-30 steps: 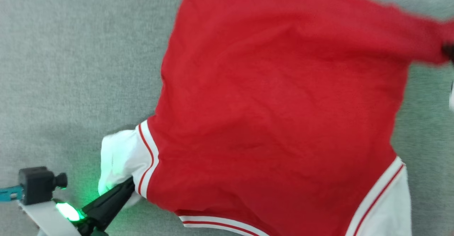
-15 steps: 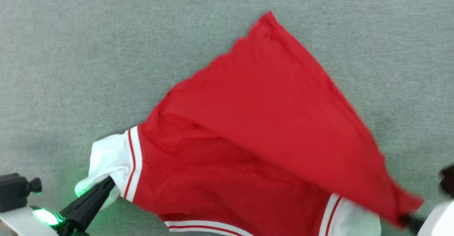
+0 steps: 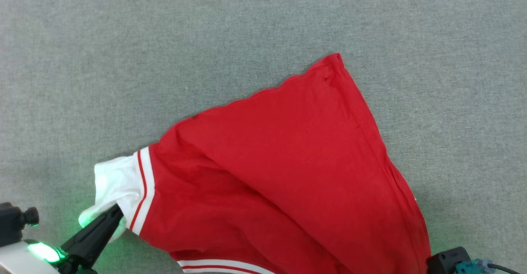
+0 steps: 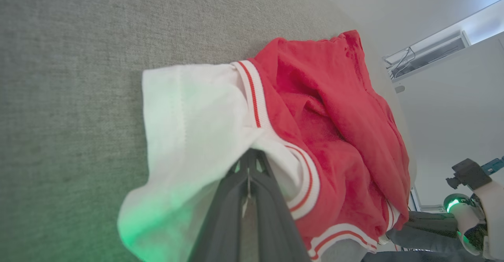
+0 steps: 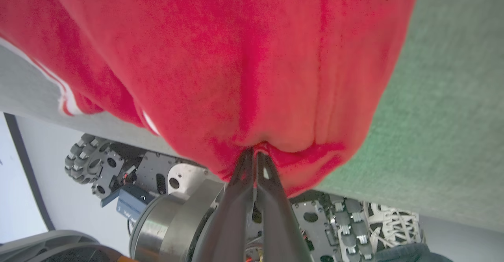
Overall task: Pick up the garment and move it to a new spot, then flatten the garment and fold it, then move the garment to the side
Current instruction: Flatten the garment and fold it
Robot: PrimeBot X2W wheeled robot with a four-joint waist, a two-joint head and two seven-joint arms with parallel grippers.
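Observation:
The garment (image 3: 288,175) is a red shirt with white sleeves and striped trim, lying on the grey table with its far hem folded back over the body toward me. My left gripper (image 3: 115,213) is shut on the white sleeve (image 4: 189,128) at the lower left; in the left wrist view its jaws pinch the cloth (image 4: 252,155). My right gripper (image 5: 256,154) is shut on a bunched red edge of the garment (image 5: 244,65) at the near table edge. In the head view the right wrist camera (image 3: 451,261) sits at the lower right.
Grey felt tabletop (image 3: 164,39) spreads wide around and beyond the shirt. In the right wrist view the robot's wheeled base (image 5: 157,183) shows below the table edge. A white wall (image 4: 445,108) lies past the table in the left wrist view.
My right gripper has pulled the far red hem toward me, folding it over the body. The left gripper and its sleeve have drifted slightly down and left in the view.

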